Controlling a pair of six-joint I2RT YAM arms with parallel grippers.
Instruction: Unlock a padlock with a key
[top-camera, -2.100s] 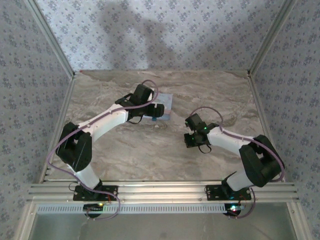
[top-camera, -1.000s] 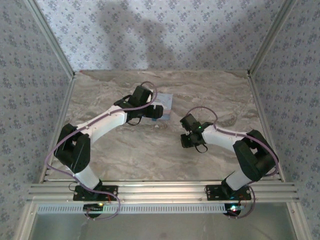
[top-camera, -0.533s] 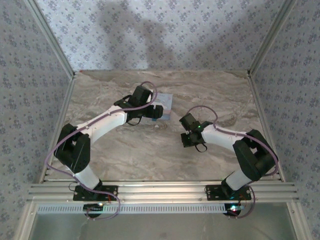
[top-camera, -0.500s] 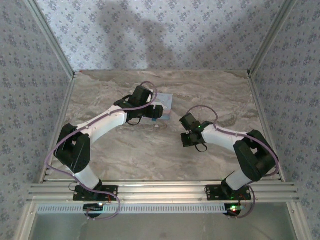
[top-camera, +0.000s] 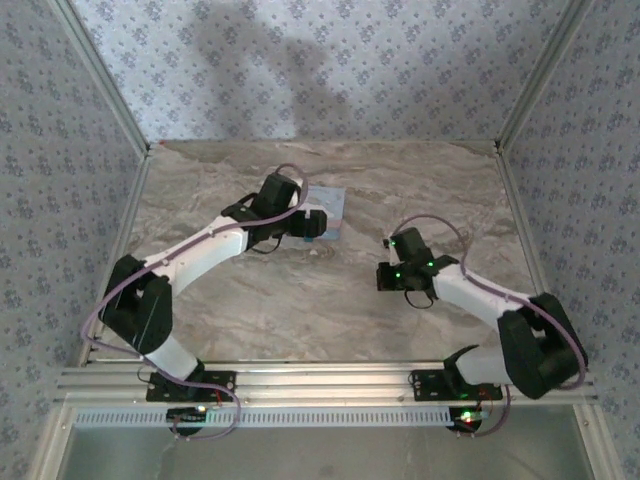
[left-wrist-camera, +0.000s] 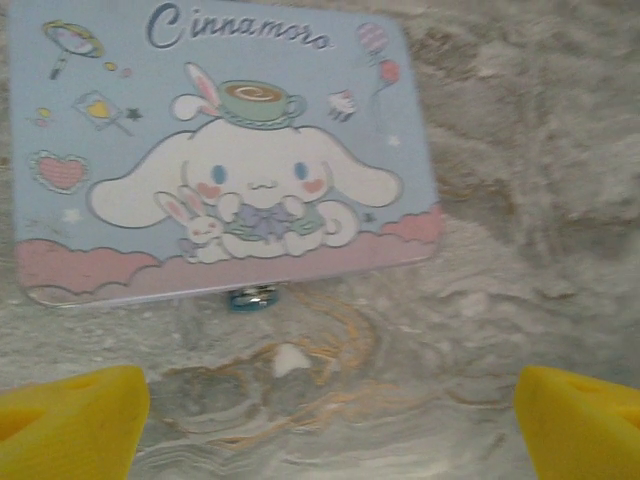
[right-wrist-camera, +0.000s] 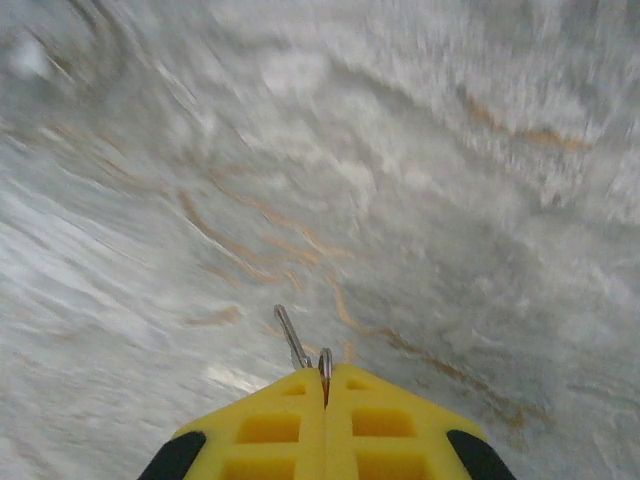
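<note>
The right gripper (right-wrist-camera: 327, 384) has its two yellow plastic fingers (right-wrist-camera: 268, 426), moulded with square recesses, pressed flat together, and they pinch the key (right-wrist-camera: 292, 338). The key is a thin, silvery metal sliver that sticks out from the seam between the tips and leans up and to the left, with a small metal loop just beside it at the seam. Below it the table (right-wrist-camera: 450, 180) is a smooth marble-patterned surface, grey-white with rusty orange veins, and it is blurred in the right wrist view. The left gripper (left-wrist-camera: 325, 425) is spread wide and holds nothing, its blunt yellow fingertips (left-wrist-camera: 70, 420) sitting at the two lower corners of the left wrist view over bare table. Ahead of them lies a light-blue rectangular tin (left-wrist-camera: 215, 150) with rounded corners and a glossy lid. The lid is printed with a white long-eared cartoon dog, a small rabbit, a teacup, balloons and a pink band along its near edge. The padlock (left-wrist-camera: 252, 297), a tiny rounded blue body with a glint of silver, sits at the middle of the tin's near edge and touches it. From above, the left gripper hangs over the near edge of the tin, well apart from the right gripper, which is over open marble. Floral-patterned walls (top-camera: 330, 70) enclose the table.
</note>
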